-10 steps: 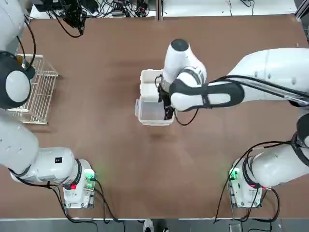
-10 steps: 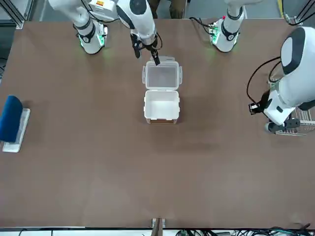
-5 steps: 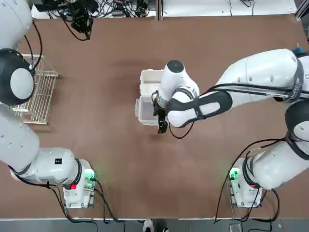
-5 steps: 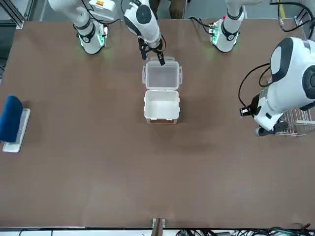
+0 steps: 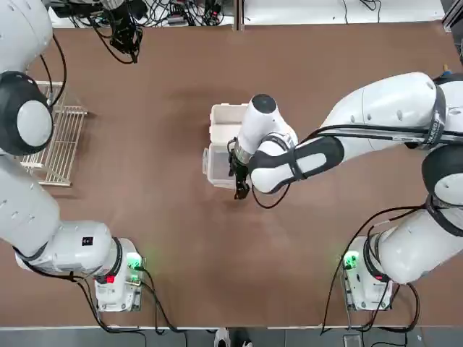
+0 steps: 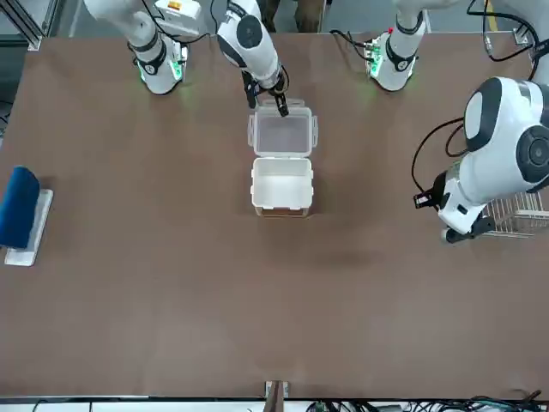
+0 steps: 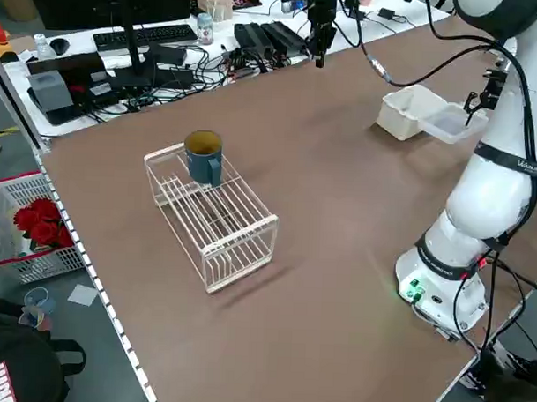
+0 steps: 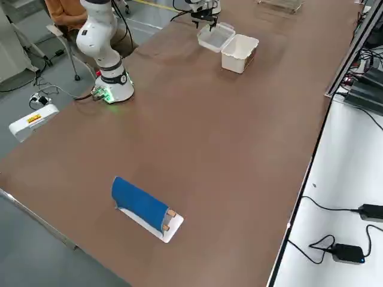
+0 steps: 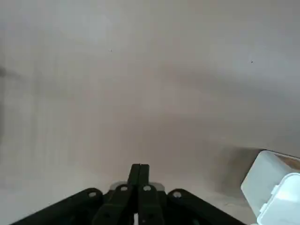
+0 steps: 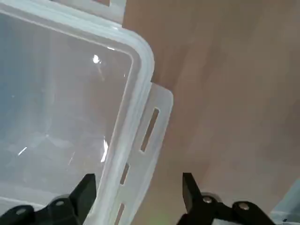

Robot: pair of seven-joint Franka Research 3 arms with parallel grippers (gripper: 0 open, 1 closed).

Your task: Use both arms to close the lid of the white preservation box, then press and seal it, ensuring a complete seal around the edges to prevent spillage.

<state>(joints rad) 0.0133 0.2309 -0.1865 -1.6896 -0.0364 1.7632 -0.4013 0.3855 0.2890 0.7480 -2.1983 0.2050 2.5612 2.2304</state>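
The right gripper (image 10: 136, 197), fingers spread, has dropped to the open lid's (image 6: 282, 134) near flap at mid-table (left gripper (image 9: 139, 176) pinched shut, far off), so lifting looks next.

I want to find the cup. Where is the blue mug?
The blue mug sits on the white wire rack, seen in the left side view, on the robot's left, far from the white preservation box.
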